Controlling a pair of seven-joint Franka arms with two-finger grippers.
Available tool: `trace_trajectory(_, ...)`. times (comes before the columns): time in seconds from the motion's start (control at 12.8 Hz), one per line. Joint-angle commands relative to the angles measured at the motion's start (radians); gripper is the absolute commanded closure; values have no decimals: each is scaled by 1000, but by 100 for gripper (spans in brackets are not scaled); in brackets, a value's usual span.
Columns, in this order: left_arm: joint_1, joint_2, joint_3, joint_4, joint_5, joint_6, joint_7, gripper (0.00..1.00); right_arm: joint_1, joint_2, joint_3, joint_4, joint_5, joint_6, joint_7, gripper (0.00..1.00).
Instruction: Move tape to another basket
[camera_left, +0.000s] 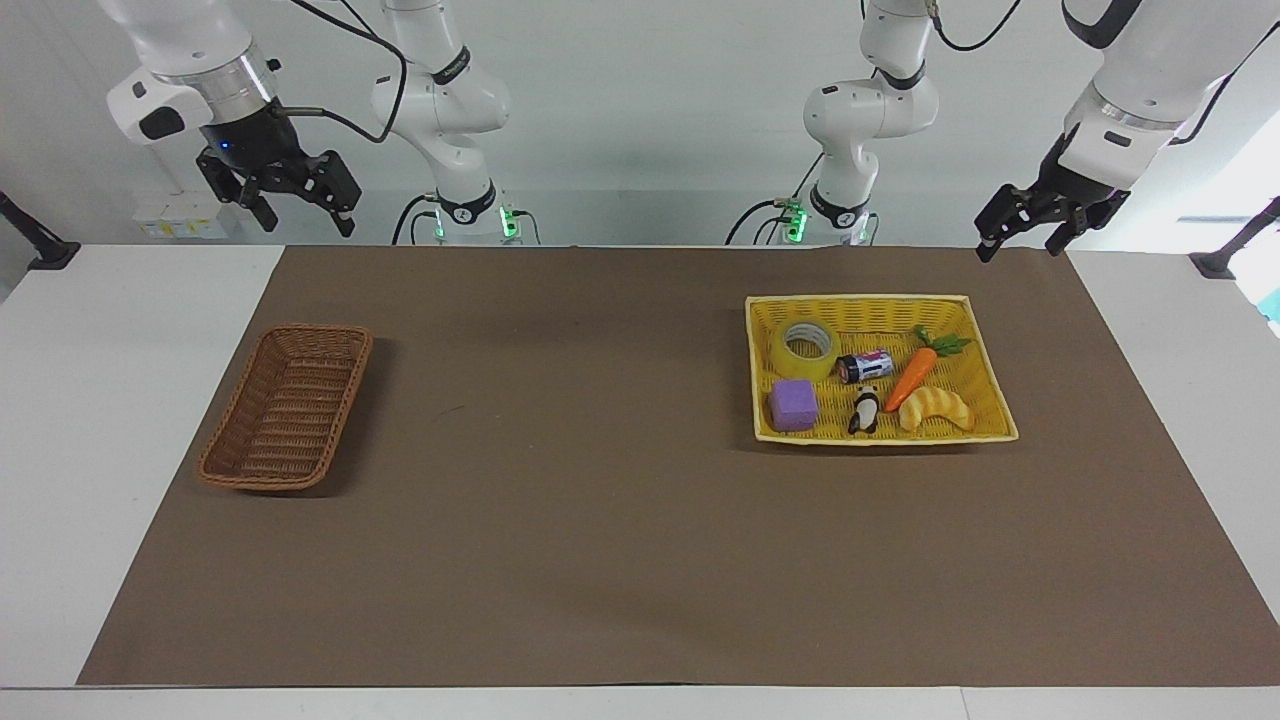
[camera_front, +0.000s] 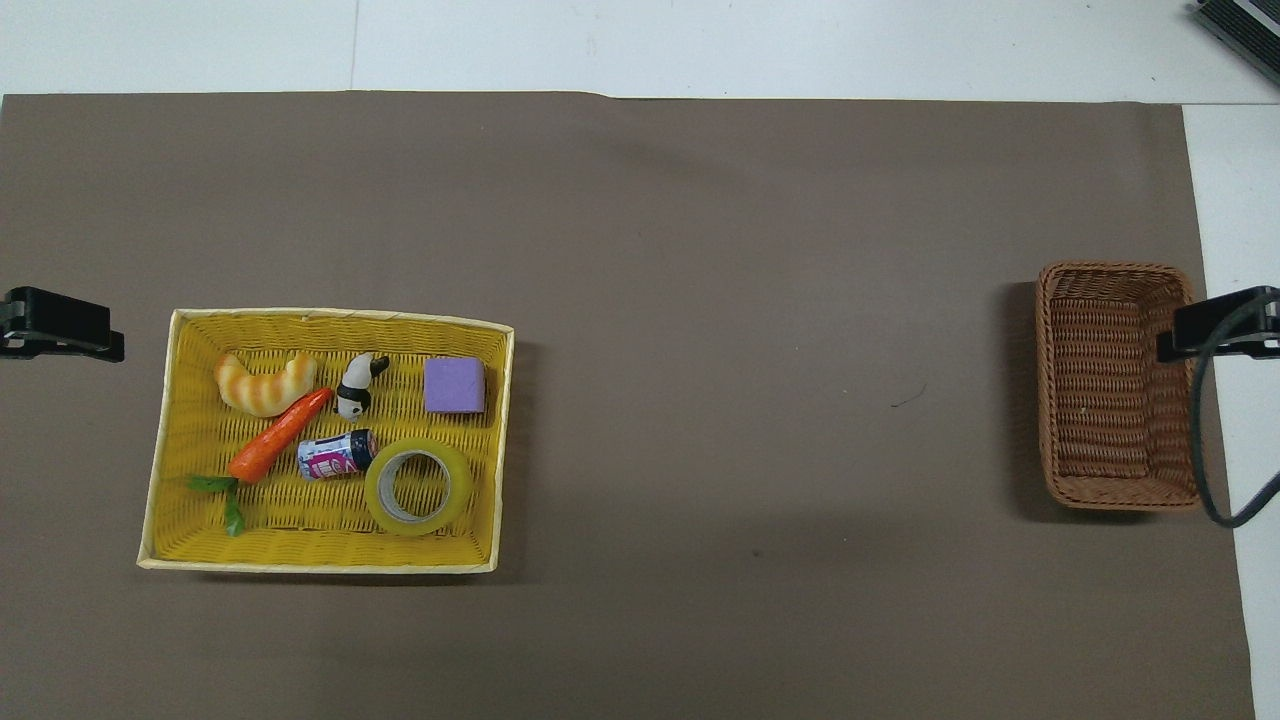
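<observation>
The tape (camera_left: 808, 346) lies flat in the yellow woven tray (camera_left: 985, 372), in the corner nearest the robots on the side toward the right arm's end; it also shows in the overhead view (camera_front: 420, 486). The brown wicker basket (camera_left: 288, 405) stands empty at the right arm's end of the mat and also shows in the overhead view (camera_front: 1115, 385). My left gripper (camera_left: 1020, 246) hangs open and empty in the air, over the mat's edge near the tray. My right gripper (camera_left: 307, 222) hangs open and empty, high over the table edge near the basket.
The tray also holds a purple cube (camera_left: 793, 405), a panda figure (camera_left: 865, 410), a small can (camera_left: 866, 365), a toy carrot (camera_left: 915, 375) and a croissant (camera_left: 936, 410). A brown mat (camera_left: 600, 500) covers the table between tray and basket.
</observation>
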Motion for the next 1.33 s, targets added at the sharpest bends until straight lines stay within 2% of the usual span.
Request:
trace_trajectory(0.0, -5, -2, 4, 8, -3, -20, 84, 0, -8, -6, 3, -1, 11, 7, -19, 0)
trace_trajectory(1.02, -17, -66, -6, -122, -9, 40, 105, 0, -8, -4, 3, -1, 11, 7, -19, 0)
trace_trajectory(1.25, -69, -86, -7, -177, -11, 69, 65, 0, -8, -6, 3, -1, 11, 7, -19, 0)
